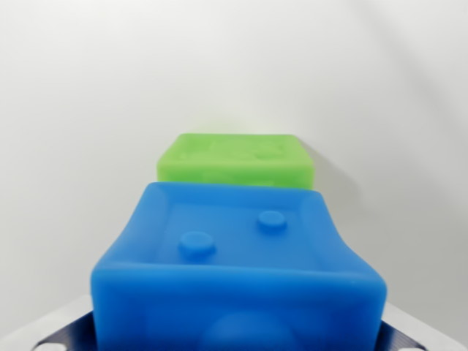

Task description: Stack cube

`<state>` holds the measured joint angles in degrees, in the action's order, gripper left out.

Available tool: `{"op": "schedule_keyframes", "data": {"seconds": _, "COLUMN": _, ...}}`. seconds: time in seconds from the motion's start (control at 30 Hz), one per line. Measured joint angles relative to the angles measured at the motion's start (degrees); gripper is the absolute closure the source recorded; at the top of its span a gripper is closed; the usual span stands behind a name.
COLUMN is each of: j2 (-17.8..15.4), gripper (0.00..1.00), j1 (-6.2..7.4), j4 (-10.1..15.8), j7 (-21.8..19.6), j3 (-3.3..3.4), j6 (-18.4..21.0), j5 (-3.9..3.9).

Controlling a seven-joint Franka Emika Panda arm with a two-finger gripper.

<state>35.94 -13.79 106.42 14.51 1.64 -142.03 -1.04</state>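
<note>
A blue cube [238, 256] with two round studs on its top face fills the lower half of the wrist view, very close to the camera. Dark parts of my gripper [238, 338] show at the bottom corners, one finger [69, 335] on the left and one on the right, pressed against the cube's sides. The gripper is shut on the blue cube. Behind it, farther away, a green cube [235, 159] rests on the white surface. The blue cube hides the green cube's lower front edge.
A plain white surface [88, 110] surrounds both cubes. The green cube casts a soft shadow to its right.
</note>
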Motion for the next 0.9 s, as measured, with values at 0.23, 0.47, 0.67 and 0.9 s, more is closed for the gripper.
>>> {"op": "schedule_keyframes", "data": {"seconds": 0.23, "j2": 0.9, "gripper": 1.00, "j1": 0.00, "j4": -0.2, "j7": 0.0, "j3": 0.00, "j6": -0.8, "j5": -0.04}}
{"op": "schedule_keyframes", "data": {"seconds": 0.47, "j2": 1.0, "gripper": 0.00, "j1": -0.02, "j4": -0.3, "j7": 0.0, "j3": 0.00, "j6": -0.9, "j5": -0.06}}
{"op": "schedule_keyframes", "data": {"seconds": 0.67, "j2": 1.1, "gripper": 0.00, "j1": -0.02, "j4": -0.3, "j7": 0.0, "j3": -0.01, "j6": -0.9, "j5": -0.07}}
{"op": "schedule_keyframes", "data": {"seconds": 0.9, "j2": 1.3, "gripper": 0.00, "j1": -0.02, "j4": -0.3, "j7": 0.1, "j3": -0.03, "j6": -0.9, "j5": -0.07}}
